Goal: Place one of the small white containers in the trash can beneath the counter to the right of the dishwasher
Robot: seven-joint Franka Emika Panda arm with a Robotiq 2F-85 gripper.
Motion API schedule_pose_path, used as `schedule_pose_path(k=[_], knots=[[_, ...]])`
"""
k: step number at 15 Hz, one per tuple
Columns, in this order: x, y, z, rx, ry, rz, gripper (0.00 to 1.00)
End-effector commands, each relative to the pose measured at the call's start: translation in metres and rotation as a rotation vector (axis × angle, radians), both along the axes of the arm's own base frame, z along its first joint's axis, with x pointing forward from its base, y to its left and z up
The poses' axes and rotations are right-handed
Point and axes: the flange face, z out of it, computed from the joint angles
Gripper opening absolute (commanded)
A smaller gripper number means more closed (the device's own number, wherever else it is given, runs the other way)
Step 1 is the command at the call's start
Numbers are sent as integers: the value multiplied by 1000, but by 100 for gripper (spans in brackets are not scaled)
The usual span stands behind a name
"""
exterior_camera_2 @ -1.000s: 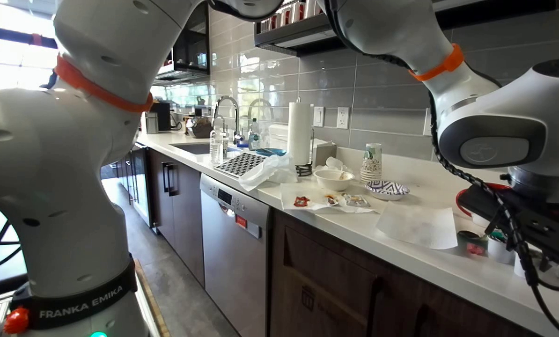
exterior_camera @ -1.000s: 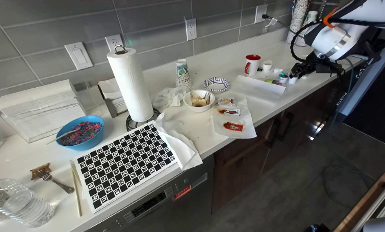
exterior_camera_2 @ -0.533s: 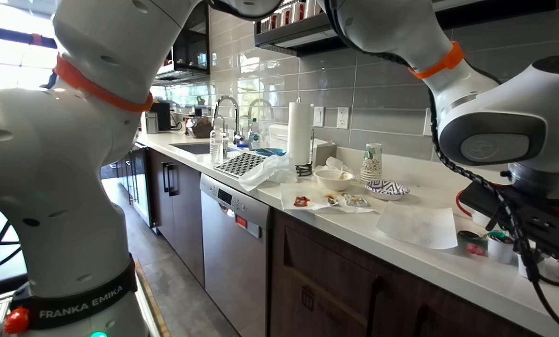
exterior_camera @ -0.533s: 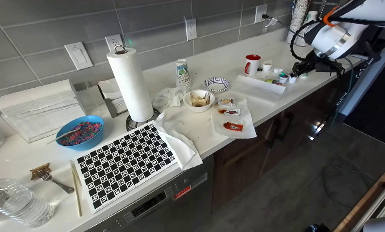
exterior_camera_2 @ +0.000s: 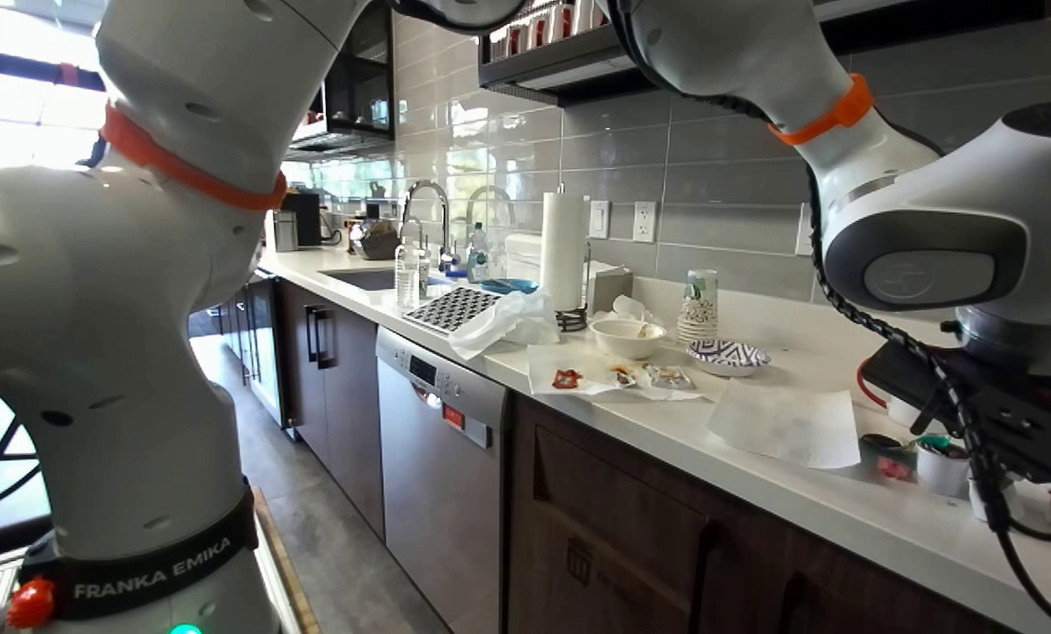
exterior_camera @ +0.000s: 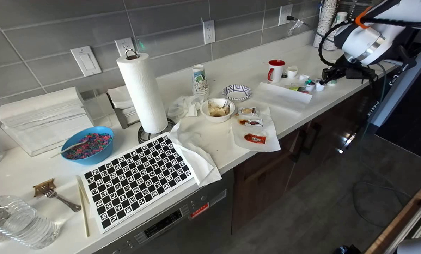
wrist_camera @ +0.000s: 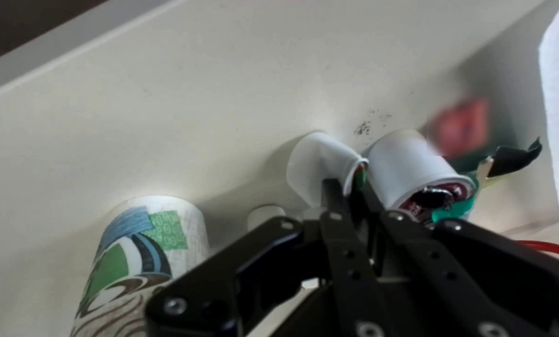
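In an exterior view, left to right along the table (exterior_camera: 217, 148): blue bowl (exterior_camera: 87, 155), paper towels (exterior_camera: 142, 95), the dishwasher (exterior_camera: 185, 227) beneath, white bowl (exterior_camera: 215, 119), mug (exterior_camera: 276, 73), container (exterior_camera: 310, 87), second container (exterior_camera: 319, 87). In the wrist view, the tool (wrist_camera: 349, 192), fingers nearly together, grips this tilted second container's rim.

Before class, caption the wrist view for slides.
Gripper at the rim of a small white container, another beside it, on the counter.

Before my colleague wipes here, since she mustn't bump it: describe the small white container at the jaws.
From the paper towel roll, follow the counter past the red-handled mug. There the small white container sits beside a similar tub with maroon at its mouth. Unlike that neighbour, it has its rim between the jaws.
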Motion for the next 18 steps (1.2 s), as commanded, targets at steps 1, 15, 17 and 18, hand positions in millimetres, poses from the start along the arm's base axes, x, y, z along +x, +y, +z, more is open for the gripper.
schedule_pose_path(k=[1,15,17,18], knots=[[-18,11,3,11,-15,-12,3],[-80,100,35,77,-9,19,2],[-84,121,36,85,-18,55,2],[-86,131,36,94,-27,72,2]])
